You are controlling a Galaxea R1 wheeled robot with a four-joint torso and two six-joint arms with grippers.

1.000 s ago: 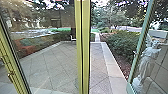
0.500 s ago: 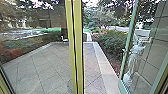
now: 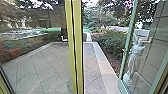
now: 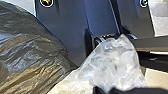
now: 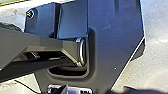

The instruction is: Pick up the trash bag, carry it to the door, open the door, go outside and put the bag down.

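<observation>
Close in front in the head view, the yellow-green upright (image 3: 78,50) edges the glass door. A second, green-framed door leaf (image 3: 123,62) stands swung outward at the right. The dark, see-through trash bag (image 4: 32,57) bulges beside the robot's base in the left wrist view. Its pale, crumpled plastic (image 4: 112,65) gathers at my left gripper (image 4: 130,90), which is shut on it. The right wrist view has the robot's base and jointed bar, with no bag against them.
A tiled patio (image 3: 37,67) with a pale stone border (image 3: 105,67) lies beyond the glass. Bushes (image 3: 112,41) grow along its right side. A pale statue (image 3: 135,60) appears through the right leaf's glass. A narrow path (image 3: 88,37) leads away at the far end.
The head camera has swung to the right, bringing the right leaf and statue further into view. During the last half second it has stayed almost still.
</observation>
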